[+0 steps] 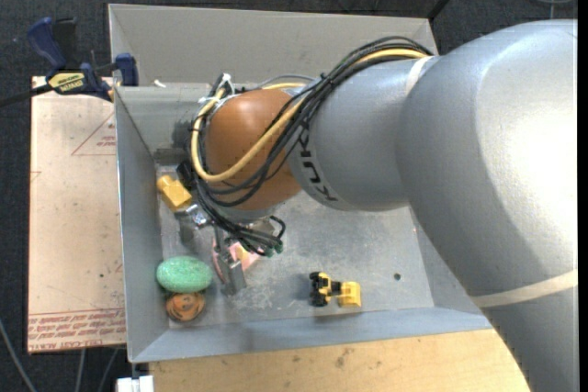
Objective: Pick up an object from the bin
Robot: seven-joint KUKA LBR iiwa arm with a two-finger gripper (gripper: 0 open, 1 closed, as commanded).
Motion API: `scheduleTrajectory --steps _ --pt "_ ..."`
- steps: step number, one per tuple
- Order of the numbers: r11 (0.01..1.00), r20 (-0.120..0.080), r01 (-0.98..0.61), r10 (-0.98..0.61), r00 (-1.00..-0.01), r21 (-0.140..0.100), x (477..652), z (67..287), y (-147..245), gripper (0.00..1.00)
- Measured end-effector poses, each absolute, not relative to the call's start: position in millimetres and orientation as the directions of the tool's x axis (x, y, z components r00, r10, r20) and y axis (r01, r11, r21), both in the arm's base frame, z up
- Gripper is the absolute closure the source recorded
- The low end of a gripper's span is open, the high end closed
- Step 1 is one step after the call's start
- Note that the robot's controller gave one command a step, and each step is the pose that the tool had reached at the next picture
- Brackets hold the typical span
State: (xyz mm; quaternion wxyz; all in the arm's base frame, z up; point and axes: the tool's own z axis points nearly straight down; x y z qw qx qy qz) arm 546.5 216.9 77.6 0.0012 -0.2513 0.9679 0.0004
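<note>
DESK: So, what's in shot, front of the bin first?

OPERATOR: Nearest me, in the front left corner of the bin (136,243), a brown disc (186,308) lies flat. Just behind it is a green oval (182,274). Its long axis runs left to right along the front wall, and its right end points at my tool. Well apart to the right stands a toy truck (333,291), yellow and black, also lying left to right, yellow end rightward.

DESK: And the gripper?

OPERATOR: The gripper (226,269) hangs low over the floor, just right of the green oval. A pink scrap (235,254) sits right against it. I cannot tell whether that scrap is gripped, nor whether the gripper is spread or closed.

DESK: What does the next move turn on?

OPERATOR: As I judge it, the oval lies to the tool's left, end on. A small shift left and a grasp across its narrow width should serve. Farther back, a yellow block (173,191) sits by the left wall, and beyond it is the wrist's orange cover (248,142).
</note>
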Motion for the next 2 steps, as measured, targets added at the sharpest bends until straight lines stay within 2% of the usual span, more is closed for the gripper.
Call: scheduleTrajectory --steps 1,2 --pt "0.663 -0.008 -0.749 -0.749 -0.663 -0.002 517.6 71.0 230.3 1.00" --pt "0.663 -0.008 -0.749 -0.749 -0.663 -0.002 517.6 70.9 230.2 1.00"
